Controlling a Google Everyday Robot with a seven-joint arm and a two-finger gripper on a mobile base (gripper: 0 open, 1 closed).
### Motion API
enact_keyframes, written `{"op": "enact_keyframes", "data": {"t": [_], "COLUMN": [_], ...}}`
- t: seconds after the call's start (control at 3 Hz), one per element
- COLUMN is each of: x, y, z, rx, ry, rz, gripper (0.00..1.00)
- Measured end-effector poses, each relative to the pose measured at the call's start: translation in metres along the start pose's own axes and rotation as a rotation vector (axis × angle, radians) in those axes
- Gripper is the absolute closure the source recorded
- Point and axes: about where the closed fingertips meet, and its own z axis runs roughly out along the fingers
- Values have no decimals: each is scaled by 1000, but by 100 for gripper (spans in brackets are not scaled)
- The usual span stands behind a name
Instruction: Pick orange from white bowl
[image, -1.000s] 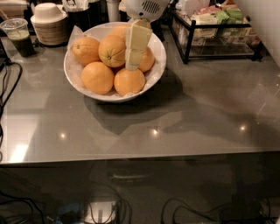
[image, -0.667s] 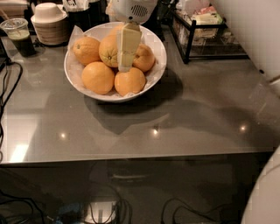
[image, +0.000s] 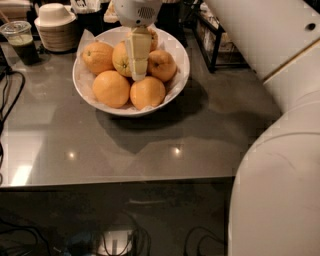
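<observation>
The white bowl (image: 176, 82), lined with crinkled paper, sits at the back middle of the grey table and holds several oranges. The orange (image: 121, 59) with the dark stem dot lies in the bowl's middle, slightly yellowish. My gripper (image: 138, 75) hangs from above, over the bowl. It hovers in front of the right side of that orange, above it and the dimpled orange (image: 162, 65), and hides part of both. Two smoother oranges (image: 111, 89) lie at the front of the bowl.
Stacked beige ribbed bowls (image: 56, 29) and a plastic cup (image: 21, 42) of dark drink stand at the back left. A black wire rack (image: 216, 37) stands at the back right. Cables (image: 9, 95) trail at the left edge. My white arm (image: 280, 150) fills the right side.
The gripper has moved left over the bowl, from its right part to above the middle orange, and sits lower. The arm now fills more of the right side of the view.
</observation>
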Motion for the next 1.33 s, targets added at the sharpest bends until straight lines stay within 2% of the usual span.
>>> {"op": "enact_keyframes", "data": {"t": [0.33,0.67,1.33], "x": [0,0,7], "y": [0,-4,-11], "z": [0,12,35], "rx": [0,0,-33], "ry": [0,-38,-86], "rz": [0,-1,-15], "gripper": [0,0,0]}}
